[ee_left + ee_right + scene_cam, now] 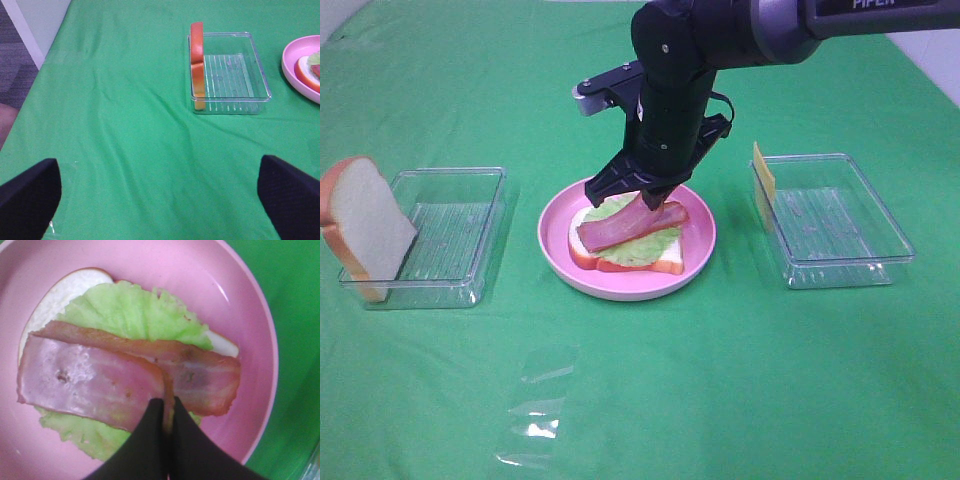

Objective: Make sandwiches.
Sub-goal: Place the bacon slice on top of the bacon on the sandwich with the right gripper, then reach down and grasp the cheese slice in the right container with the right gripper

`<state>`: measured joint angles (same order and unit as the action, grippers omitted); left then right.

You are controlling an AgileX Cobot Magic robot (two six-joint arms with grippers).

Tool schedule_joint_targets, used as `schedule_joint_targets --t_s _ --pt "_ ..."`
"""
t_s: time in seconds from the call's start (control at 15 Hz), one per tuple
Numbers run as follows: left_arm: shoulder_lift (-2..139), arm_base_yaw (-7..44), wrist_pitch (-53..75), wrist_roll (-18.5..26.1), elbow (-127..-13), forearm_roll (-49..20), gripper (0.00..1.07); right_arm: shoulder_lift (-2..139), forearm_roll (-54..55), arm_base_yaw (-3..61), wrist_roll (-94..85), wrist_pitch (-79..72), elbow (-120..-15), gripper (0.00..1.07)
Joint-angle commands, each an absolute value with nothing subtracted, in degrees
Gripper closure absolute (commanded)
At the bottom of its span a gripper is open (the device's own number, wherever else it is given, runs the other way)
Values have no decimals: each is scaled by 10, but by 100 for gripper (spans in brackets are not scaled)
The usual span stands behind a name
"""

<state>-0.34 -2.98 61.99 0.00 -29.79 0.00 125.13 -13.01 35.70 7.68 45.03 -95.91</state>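
On the round pink plate point(700, 262) lies a bread slice point(665, 263) with pale green lettuce point(645, 248) and a bacon strip point(672, 212) on it. My right gripper point(642, 196) is shut on the end of a second bacon strip point(618, 228), which slopes down onto the lettuce. The right wrist view shows the fingers point(150, 440) pinching that strip point(90, 382) over the lettuce point(135, 312). Another bread slice point(362, 225) leans on the left clear tray point(470, 235). A yellow cheese slice point(763, 182) leans on the right clear tray point(840, 215). My left gripper point(160, 192) is open above bare cloth.
A green cloth covers the table. A flat clear plastic piece point(535, 410) lies on the cloth near the front. The left wrist view shows the left tray point(227, 75) with the bread point(198, 62) on edge, and the table's edge beyond.
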Motion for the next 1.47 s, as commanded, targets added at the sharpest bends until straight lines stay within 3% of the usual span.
schedule_joint_targets --t_s 0.07,0.27,0.33,0.4,0.47,1.0,1.47 --pt "-12 -31 616 0 -296 0 7 1252 -153 356 96 441 -961 107" --pt "-12 -31 616 0 -296 0 7 1252 -152 356 101 442 -961 104" --pt "-12 -31 616 0 -296 0 7 1252 -152 356 101 442 -961 91" --pt "-12 -31 616 0 -296 0 7 1252 -152 356 101 443 -961 68" --pt "-12 -31 616 0 -296 0 7 1251 -155 357 100 451 -963 12" --pt "-12 -31 616 0 -296 0 7 1149 -164 354 105 504 -963 9" --pt "-12 -31 616 0 -296 0 7 1079 -139 219 103 550 -963 9"
